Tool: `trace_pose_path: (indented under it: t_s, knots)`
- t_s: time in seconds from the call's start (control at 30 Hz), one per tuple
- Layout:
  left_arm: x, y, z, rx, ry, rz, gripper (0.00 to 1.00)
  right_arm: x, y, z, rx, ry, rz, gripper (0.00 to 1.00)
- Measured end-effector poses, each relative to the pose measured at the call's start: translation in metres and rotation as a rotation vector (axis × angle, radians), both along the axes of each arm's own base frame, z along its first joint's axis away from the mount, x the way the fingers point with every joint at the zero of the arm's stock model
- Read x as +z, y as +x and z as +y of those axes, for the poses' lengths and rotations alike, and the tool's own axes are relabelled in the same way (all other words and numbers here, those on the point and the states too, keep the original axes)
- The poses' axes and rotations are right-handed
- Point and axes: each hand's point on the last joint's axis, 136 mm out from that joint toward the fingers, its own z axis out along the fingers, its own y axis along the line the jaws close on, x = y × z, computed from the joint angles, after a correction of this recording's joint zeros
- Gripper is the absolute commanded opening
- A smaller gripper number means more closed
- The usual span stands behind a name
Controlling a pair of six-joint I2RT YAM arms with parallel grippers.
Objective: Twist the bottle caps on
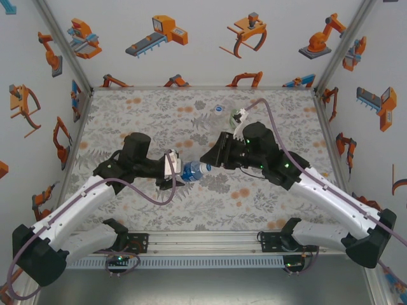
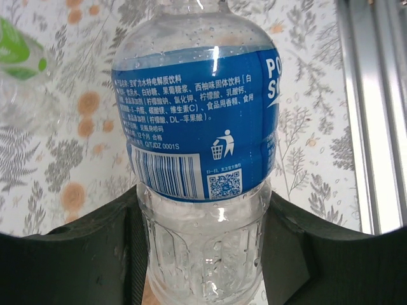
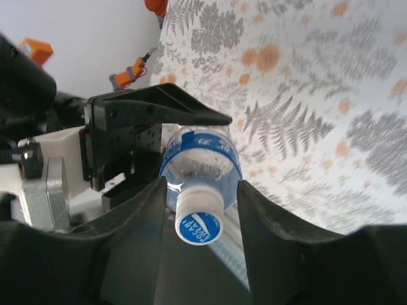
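- The table point(image 1: 127, 210), floral-patterned, carries the whole scene; the overhead view gives its layout from near edge to far edge; the left wrist view adds a close look at a metal rail point(image 2: 369, 114) along one edge.
- The left gripper point(image 1: 180, 170) hangs over the middle of the table, clamped on the blue-label bottle point(image 1: 193, 170); its own camera shows both fingers point(image 2: 95, 254) pressed against the clear lower body, just under the label point(image 2: 191, 114), with the print and barcode legible.
- The right gripper point(image 3: 200, 213) faces it from the right side; from overhead the two grippers look to meet at the bottle's neck; its own camera shows the jaws slightly parted, one on each side of the cap with a thin gap on both sides, so it has hold of nothing.
- The blue-label bottle is held on its side above the table, with its neck toward the right gripper.
- The green bottle point(image 1: 240, 115) and the plain clear bottle point(image 1: 220, 108) sit just beside each other near the far edge, right of its middle and well apart from both grippers.
- The cap point(image 3: 198, 219), white with a blue printed top, sits on the held bottle's neck; how tightly it is screwed on cannot be told.
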Motion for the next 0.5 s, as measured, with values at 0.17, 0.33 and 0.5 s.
trace_pose_path:
  t_s: [0.17,0.33,0.5]
  knots:
    - [0.003,-0.005,-0.002,-0.027,-0.019,0.006,0.0,0.032,-0.015,-0.008,0.176,-0.106,-0.371,0.52]
    - [0.004,-0.007,-0.003,-0.047,-0.025,0.008,0.0,0.054,-0.041,0.0,0.447,-0.19,-0.731,0.53]
    - [0.005,-0.011,-0.004,-0.073,-0.03,0.019,0.0,0.046,-0.074,0.007,0.748,-0.237,-1.009,0.53]
